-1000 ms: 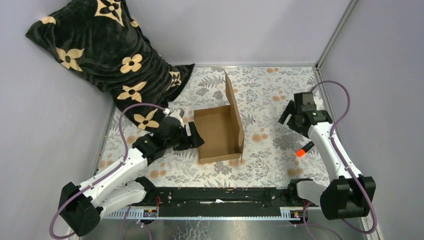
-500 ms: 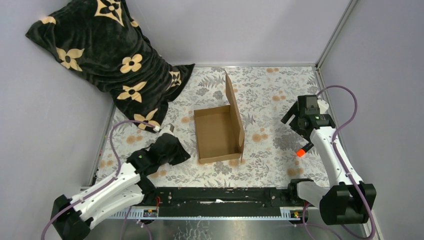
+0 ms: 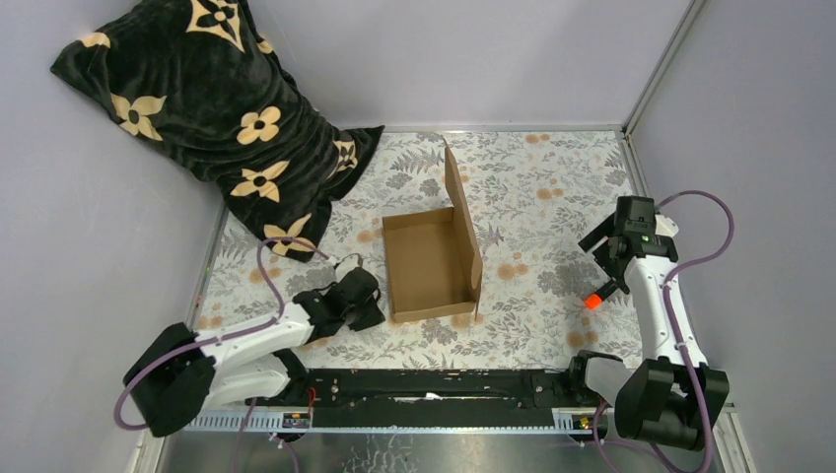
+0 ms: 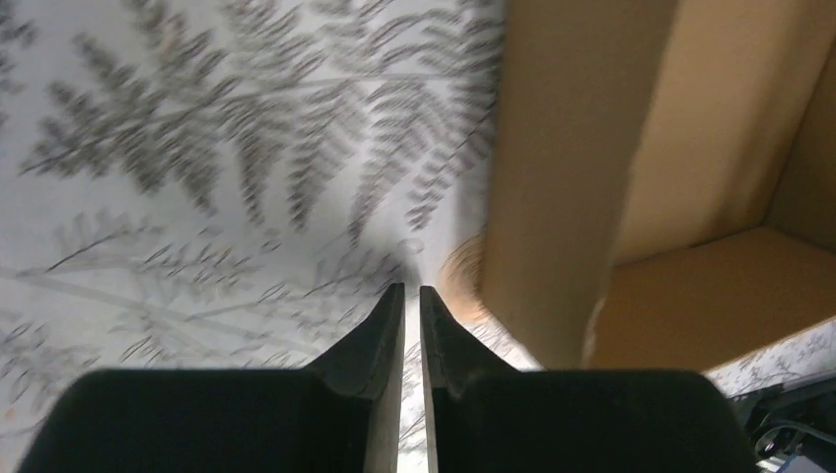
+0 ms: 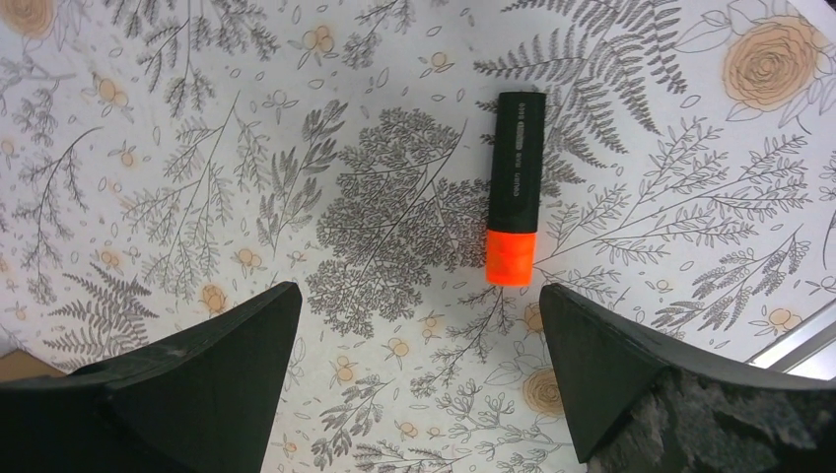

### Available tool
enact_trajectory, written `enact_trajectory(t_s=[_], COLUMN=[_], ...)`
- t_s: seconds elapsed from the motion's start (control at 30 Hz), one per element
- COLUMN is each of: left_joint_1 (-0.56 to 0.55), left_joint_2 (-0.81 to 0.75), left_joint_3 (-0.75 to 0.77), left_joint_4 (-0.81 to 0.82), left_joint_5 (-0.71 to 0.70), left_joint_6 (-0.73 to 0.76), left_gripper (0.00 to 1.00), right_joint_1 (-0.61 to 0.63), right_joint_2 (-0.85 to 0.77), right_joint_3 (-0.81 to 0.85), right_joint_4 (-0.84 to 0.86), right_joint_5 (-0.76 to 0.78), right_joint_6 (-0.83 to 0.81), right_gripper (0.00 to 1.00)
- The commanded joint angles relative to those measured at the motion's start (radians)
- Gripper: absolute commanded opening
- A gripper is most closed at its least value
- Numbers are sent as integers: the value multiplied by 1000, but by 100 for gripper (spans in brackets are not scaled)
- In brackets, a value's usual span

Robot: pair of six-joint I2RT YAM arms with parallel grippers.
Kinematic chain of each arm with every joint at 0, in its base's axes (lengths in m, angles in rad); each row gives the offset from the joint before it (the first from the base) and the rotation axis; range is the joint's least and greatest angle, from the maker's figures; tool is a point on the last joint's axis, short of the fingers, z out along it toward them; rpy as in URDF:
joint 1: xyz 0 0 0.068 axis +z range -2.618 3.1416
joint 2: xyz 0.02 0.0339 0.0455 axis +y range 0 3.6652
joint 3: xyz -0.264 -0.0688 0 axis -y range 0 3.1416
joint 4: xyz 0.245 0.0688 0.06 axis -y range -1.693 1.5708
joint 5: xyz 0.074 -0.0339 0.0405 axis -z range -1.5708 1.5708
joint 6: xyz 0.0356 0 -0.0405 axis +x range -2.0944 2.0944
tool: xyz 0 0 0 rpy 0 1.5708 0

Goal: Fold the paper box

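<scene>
Left gripper (image 4: 410, 292), pinched narrow and empty, is down at table level beside the shallow brown corrugated cardboard box (image 3: 426, 262); right gripper (image 5: 419, 296) is gaping wide

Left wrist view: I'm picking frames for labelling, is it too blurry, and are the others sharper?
Left wrist view: motion-smeared, the grey fern-print tablecloth streaked and the brown corrugated cardboard box soft-edged. Right wrist view: sharp, the orange-and-black marker crisp. Top external view: evenly lit and in focus.
</scene>
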Motion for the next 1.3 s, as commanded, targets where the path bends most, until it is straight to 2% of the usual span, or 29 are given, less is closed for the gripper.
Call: enact_trajectory(t_s=[0.0,0.1,0.43,0.6,0.93,1.0,1.03,1.1,1.2,1.27], left_joint_1=[-17,-41,-227,-234,-234,-234,-235,-245,-262,-275], left_joint_2=[143,236,541,681,783,796,792,768,721,682], left_joint_3=[42,89,296,454,652,672,673,664,653,649], left_joint_4=[151,210,329,335,276,272,276,273,242,213], left_joint_5=[-48,-31,-30,-29,-31,-30,-30,-54,-97,-124], left_joint_6=[23,28,-9,42,110,121,123,125,130,131], left_gripper=[16,16,16,16,20,28,38,50,61,64], right_joint_1=[-62,-104,-219,-244,-249,-249,-249,-249,-249,-249], right_joint_2=[-7,-4,17,23,70,95,105,124,145,167], right_joint_3=[-3,-1,7,-1,-106,-119,-126,-140,-154,-161], right_joint_4=[16,14,18,25,73,80,89,111,152,176], right_joint_5=[-22,-32,-73,-90,-92,-91,-87,-83,-77,-67], right_joint_6=[-21,-39,-101,-110,-33,-26,-23,-20,-23,-27], right_gripper=[100,100,100,100,100,100,100,100,100,100])
